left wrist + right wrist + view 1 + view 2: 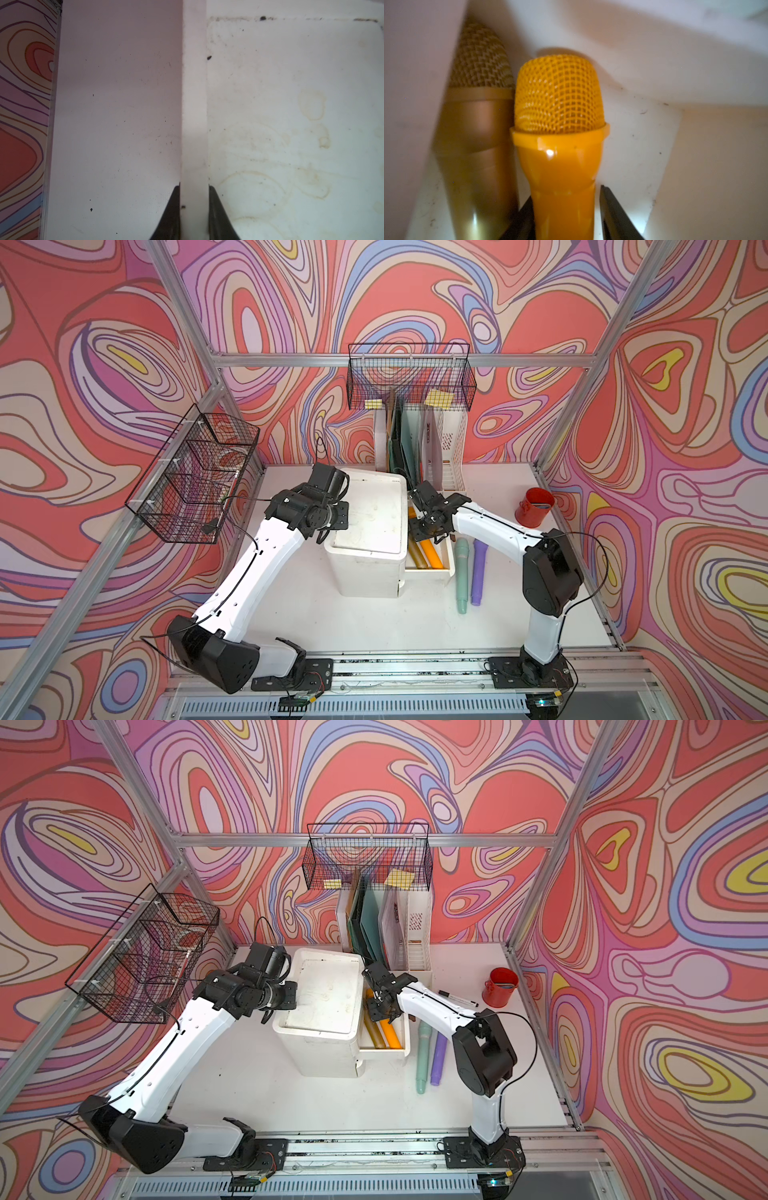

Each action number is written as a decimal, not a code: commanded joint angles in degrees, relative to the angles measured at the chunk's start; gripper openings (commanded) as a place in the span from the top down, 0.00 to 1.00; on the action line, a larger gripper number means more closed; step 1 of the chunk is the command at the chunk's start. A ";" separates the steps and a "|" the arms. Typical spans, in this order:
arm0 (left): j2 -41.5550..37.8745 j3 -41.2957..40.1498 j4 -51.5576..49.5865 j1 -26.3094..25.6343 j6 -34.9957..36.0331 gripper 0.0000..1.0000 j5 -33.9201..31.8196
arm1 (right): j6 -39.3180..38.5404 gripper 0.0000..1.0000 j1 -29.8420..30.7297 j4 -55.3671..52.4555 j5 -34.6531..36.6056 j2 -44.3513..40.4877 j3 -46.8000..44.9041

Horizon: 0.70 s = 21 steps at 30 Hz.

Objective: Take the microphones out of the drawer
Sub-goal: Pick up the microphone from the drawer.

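so the right gripper [565, 193] is half open around the orange microphone [558, 93] in the drawer [428, 574], not pinching yet, left gripper [194, 187] clamped on the cabinet [194, 104] rim, and closing off-centre could shove it against the gold microphone [477, 124] and slip.

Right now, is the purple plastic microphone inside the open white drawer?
No, the purple plastic microphone lies on the white table beside a mint-green microphone, outside the open white drawer.
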 commanded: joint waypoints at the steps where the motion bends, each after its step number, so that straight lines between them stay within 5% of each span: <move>1: 0.62 0.95 0.39 -0.48 0.80 1.00 -0.55 | 1.00 0.61 0.55 0.19 0.70 0.52 -0.96; 8: 0.45 0.78 0.48 -0.49 0.80 1.00 -0.62 | 1.61 0.78 0.56 0.22 1.04 -0.51 -0.99; 21: 0.14 0.60 0.71 -0.47 0.88 1.00 -0.63 | 4.42 0.86 0.51 2.09 3.49 -6.38 -0.53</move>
